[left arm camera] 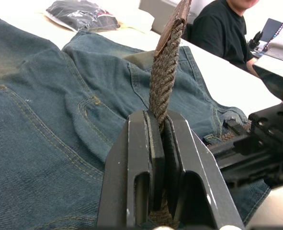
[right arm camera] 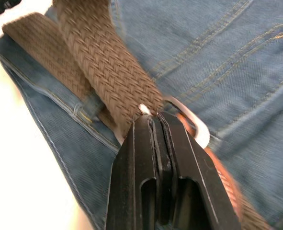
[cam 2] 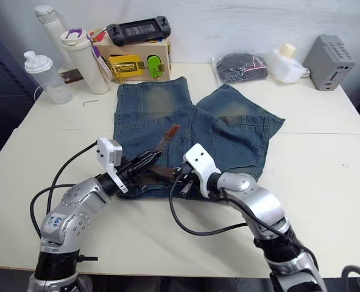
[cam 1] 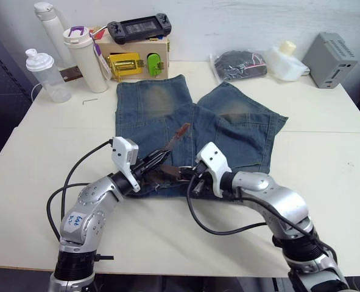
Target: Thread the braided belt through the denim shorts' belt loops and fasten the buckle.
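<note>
On the pale desk (cam 1: 326, 158), the denim shorts (cam 1: 228, 131) lie flat with the legs toward twelve o'clock and the waistband at the near edge, toward six. The left arm comes in from about seven o'clock, elbow bent and forearm angled up toward one o'clock; its left gripper (left arm camera: 161, 139) is clamped on the braided belt (left arm camera: 164, 72), whose free tip rises from between the fingers and slants over the shorts. From there the belt runs along the waistband toward three o'clock. The right arm reaches in from about five o'clock, elbow out, forearm pointing toward nine, so the two wrists nearly meet over the waistband. The right gripper (right arm camera: 154, 125) is closed with its fingertips pressed together at the silver buckle (right arm camera: 196, 125), pinching the belt where it meets the frame; a belt loop (right arm camera: 91, 108) sits just beside it with the strap passing under. At the desk's far edge stand bottles (cam 1: 85, 58) and a wooden box (cam 1: 134, 58).
</note>
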Tool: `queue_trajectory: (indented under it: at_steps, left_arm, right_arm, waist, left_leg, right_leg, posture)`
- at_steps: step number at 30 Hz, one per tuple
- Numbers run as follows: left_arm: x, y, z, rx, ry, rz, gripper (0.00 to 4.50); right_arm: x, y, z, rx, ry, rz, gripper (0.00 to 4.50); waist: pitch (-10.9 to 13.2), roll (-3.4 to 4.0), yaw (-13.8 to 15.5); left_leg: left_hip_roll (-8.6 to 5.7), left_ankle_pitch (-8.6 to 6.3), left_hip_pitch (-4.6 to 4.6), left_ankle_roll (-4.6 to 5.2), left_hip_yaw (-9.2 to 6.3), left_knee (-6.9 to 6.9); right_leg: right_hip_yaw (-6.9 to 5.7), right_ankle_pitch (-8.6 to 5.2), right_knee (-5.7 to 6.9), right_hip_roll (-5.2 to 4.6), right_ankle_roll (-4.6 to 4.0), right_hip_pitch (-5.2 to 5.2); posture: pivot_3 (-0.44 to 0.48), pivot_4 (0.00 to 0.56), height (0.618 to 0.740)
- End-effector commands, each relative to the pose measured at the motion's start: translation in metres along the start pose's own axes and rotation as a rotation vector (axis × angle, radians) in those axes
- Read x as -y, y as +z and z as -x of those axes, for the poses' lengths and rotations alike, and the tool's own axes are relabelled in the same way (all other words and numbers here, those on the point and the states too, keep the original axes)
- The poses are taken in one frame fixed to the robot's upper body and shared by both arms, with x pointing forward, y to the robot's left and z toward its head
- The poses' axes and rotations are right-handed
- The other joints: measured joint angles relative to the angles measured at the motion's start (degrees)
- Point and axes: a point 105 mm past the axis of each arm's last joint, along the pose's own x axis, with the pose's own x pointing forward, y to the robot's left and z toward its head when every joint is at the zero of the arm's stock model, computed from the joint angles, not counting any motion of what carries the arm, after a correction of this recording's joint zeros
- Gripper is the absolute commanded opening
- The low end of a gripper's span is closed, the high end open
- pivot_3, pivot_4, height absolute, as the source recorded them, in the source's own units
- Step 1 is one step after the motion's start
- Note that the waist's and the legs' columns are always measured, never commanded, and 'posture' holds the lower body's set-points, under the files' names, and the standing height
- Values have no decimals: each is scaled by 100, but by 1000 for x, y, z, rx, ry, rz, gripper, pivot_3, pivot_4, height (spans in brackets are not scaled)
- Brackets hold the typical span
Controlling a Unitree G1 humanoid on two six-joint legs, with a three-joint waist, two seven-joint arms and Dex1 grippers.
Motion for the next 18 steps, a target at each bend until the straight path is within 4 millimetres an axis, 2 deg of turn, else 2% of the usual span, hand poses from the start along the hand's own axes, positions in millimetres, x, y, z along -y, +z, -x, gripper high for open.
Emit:
queue_trajectory:
  at_steps: [1,5,11,18]
  left_arm:
    - [8,8,0,31,-36,-19,0]
    - [8,7,1,30,-37,-17,0]
    - [9,7,1,34,-32,-14,0]
    - [7,7,5,36,-13,-19,0]
  right_arm:
    - [-11,28,13,57,142,84,81]
    - [-8,27,13,-2,246,124,81]
    - [8,22,-4,-56,242,170,81]
    - [6,17,-15,-75,262,188,81]
  waist:
    - [0,0,1]
    - [0,0,1]
    - [0,-1,0]
    - [0,-1,0]
  left_leg:
    - [0,0,0,0,1,-2]
    - [2,0,0,0,1,-2]
    - [2,0,0,0,3,-2]
    - [2,0,-4,0,2,2]
  right_leg:
    - [0,0,-2,0,0,0]
    - [0,0,-5,2,0,3]
    - [0,0,-9,1,0,3]
    - [-2,0,-9,0,0,3]
  posture:
    - [0,150,740]
    - [0,150,740]
    - [0,150,740]
    - [0,150,740]
